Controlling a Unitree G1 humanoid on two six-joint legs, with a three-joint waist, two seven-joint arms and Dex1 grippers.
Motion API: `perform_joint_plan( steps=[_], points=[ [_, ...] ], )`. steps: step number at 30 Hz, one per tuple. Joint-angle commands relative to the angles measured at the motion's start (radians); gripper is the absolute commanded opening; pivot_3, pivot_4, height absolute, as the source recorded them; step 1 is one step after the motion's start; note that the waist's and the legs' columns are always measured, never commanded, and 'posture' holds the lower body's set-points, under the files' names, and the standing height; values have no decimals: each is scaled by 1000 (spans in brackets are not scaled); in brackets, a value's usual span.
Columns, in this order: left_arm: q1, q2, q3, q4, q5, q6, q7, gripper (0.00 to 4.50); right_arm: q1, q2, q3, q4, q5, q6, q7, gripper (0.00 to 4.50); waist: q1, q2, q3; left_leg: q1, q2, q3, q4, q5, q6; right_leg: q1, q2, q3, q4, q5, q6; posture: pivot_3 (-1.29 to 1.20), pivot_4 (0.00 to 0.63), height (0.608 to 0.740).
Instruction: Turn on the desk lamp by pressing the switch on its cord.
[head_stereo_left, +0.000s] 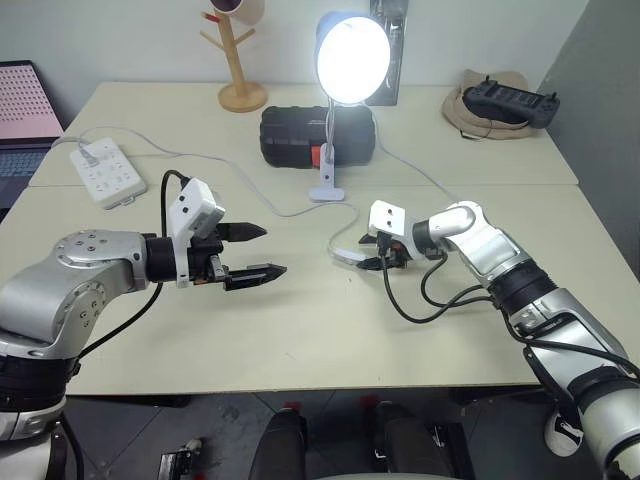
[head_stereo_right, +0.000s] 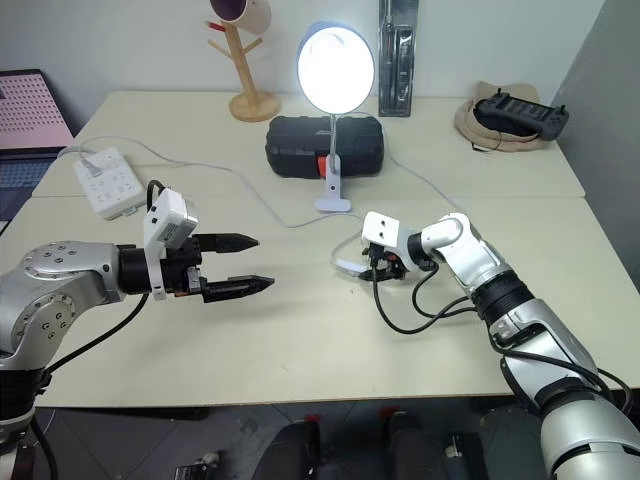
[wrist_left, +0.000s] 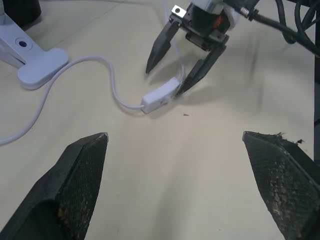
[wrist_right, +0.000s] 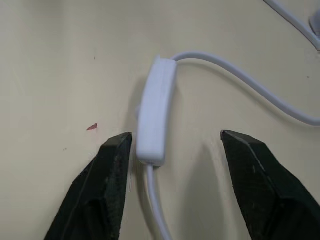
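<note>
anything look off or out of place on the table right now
Nothing stands out. The desk lamp is lit and upright, its cord loops loosely across the table, and the switch lies flat between the open fingers of the right tool. No spills or damage visible.

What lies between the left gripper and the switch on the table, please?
Only bare tabletop: in the left wrist view, nothing sits between the open left gripper and the switch, which the right gripper straddles.

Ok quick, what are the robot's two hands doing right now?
Left gripper: open, holding nothing.
Right gripper: open, jaws either side of the switch, not gripping it.
</note>
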Motion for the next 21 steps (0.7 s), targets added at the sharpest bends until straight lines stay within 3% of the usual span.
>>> perform_joint_plan(
  steps=[1,4,6,9,12,21],
  points=[
    [-13,16,40,7,15,-8,-31,4500,60,-77,-90,-191,51,100,60,3924,1,0,0,0,0,0,0,0,0,0,0,0,0,0,0,0,150,740],
    [-11,20,37,24,27,-8,-57,4500,129,-131,-146,-353,103,217,76,4473,2,0,0,0,-1,0,0,0,0,0,-1,0,0,0,0,0,150,740],
    [-26,30,28,51,42,-10,-88,4500,202,-174,-221,-495,170,316,62,4473,2,0,0,0,-1,0,1,0,0,1,-1,0,1,0,0,0,150,740],
    [-63,45,30,120,73,-30,-127,4500,332,-136,-416,-681,271,418,-90,4473,2,0,0,1,0,-2,1,0,0,1,0,-1,2,0,0,0,150,740],
    [-107,26,22,175,97,-37,-133,4500,470,-142,-532,-848,334,516,-171,4473,2,0,0,1,0,-2,3,0,0,1,0,-1,4,-1,1,0,150,740],
    [-132,-14,-13,205,154,-79,-173,4500,578,-135,-571,-995,348,584,-332,4473,-4,0,0,5,0,1,12,0,1,3,1,2,15,-2,5,0,150,740]
  ],
)
